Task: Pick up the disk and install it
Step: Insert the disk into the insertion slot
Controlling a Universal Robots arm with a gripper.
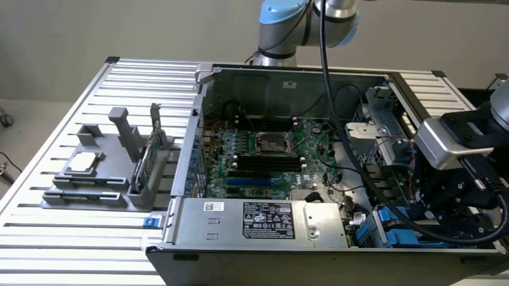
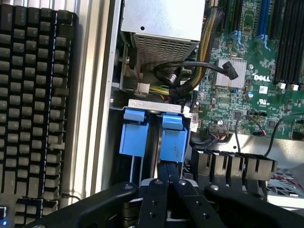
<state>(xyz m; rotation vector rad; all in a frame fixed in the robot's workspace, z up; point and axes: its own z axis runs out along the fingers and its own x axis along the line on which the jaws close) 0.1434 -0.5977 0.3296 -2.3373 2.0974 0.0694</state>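
Two blue plastic drive frames stand edge-on, side by side, in the bay at the corner of the open computer case point(image 1: 199, 119). The disk point(image 2: 173, 140) is the one nearer the motherboard; only its blue frame shows, and it also appears as blue plastic point(image 1: 395, 225) at the exterior view's lower right. My gripper point(image 2: 167, 167) is shut, black fingers pressed together, their tips right at the outer edge of that frame. Nothing sits between the fingers. The arm's wrist point(image 1: 461, 179) hangs over that corner of the case.
The second blue frame point(image 2: 134, 133) sits beside the disk. Black cables point(image 2: 190, 76) and the power supply point(image 1: 263, 220) crowd the bay. The motherboard point(image 1: 270, 155) fills the case floor. A grey parts holder point(image 1: 111, 173) stands at the exterior view's left. A black keyboard point(image 2: 33, 118) lies outside the case wall.
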